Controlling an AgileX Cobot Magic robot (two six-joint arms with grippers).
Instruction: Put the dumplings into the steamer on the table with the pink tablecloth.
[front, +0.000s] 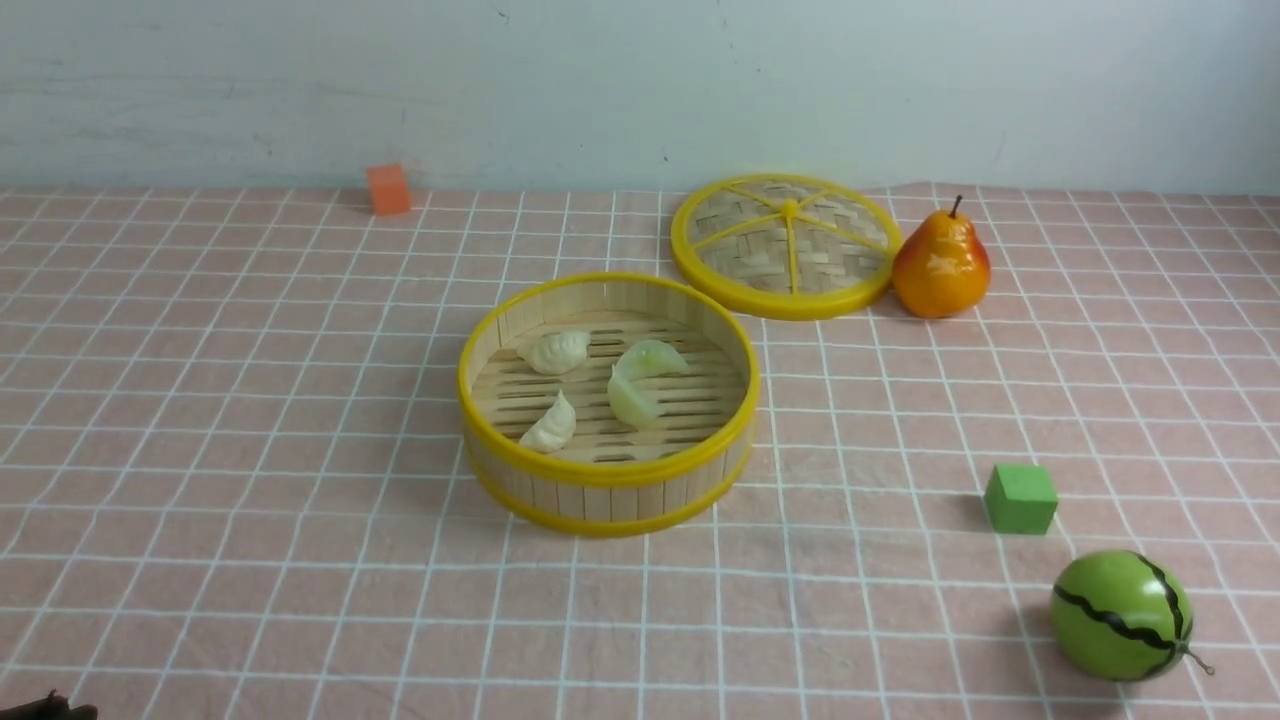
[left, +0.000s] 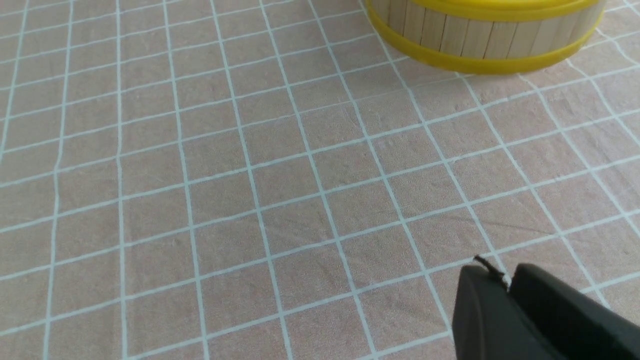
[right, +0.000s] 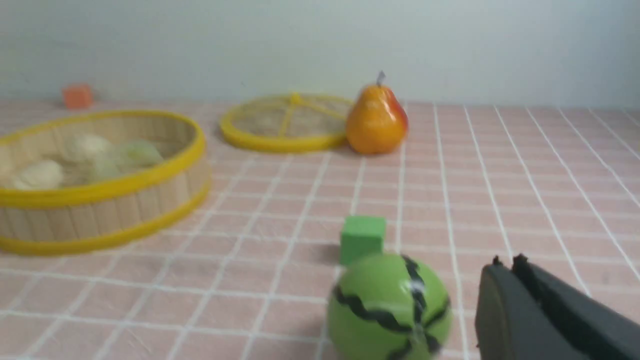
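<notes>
Bamboo steamer (front: 608, 470) holds all the dumplings (front: 640, 385) you can see — the loading step looks finished.

Your left gripper (left: 507, 285) and right gripper (right: 505, 270) are raised near the table's (front: 200, 420) front edge, jaws pressed together, empty; next you need only keep clear. Pink tablecloth (left: 200, 200) lies slightly wrinkled — a pale wall (front: 600, 80) behind.

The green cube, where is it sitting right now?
In the front view the green cube sits on the pink tablecloth on the robot's right, between the steamer and the toy watermelon, nearer the watermelon.
</notes>
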